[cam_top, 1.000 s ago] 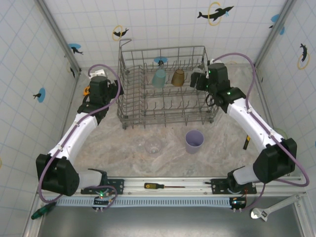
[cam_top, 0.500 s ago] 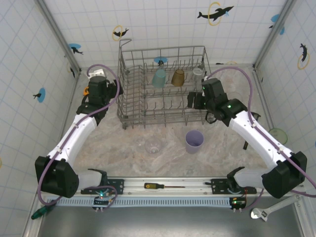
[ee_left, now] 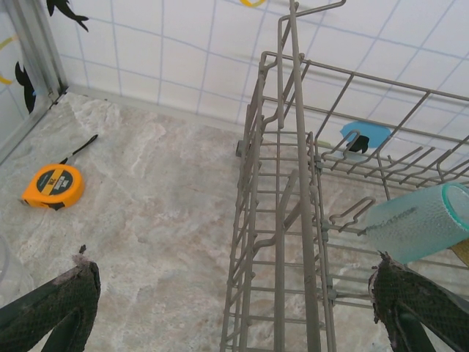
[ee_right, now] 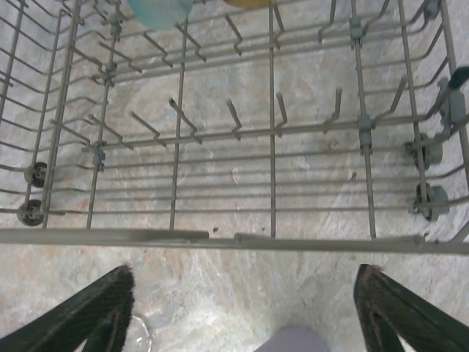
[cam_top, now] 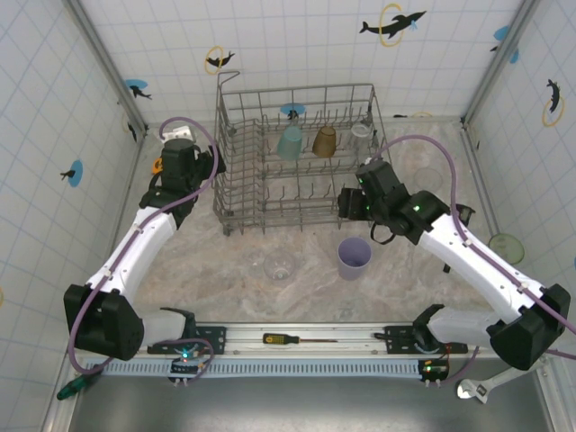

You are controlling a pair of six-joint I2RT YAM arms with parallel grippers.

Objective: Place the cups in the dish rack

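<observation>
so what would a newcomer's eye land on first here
The large grey wire dish rack at the far middle of the marbled table, with a teal plastic tumbler and an amber plastic tumbler in its back row. Next, the lavender plastic tumbler standing upright on the table before the rack, with the right claw open close by.

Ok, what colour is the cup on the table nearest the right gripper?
Lavender; the cup shows best in the top external view.

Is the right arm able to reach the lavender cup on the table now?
Probably yes. The right fingers are open and empty, near the lavender cup, which stands upright on the table; nothing lies between them.
</observation>
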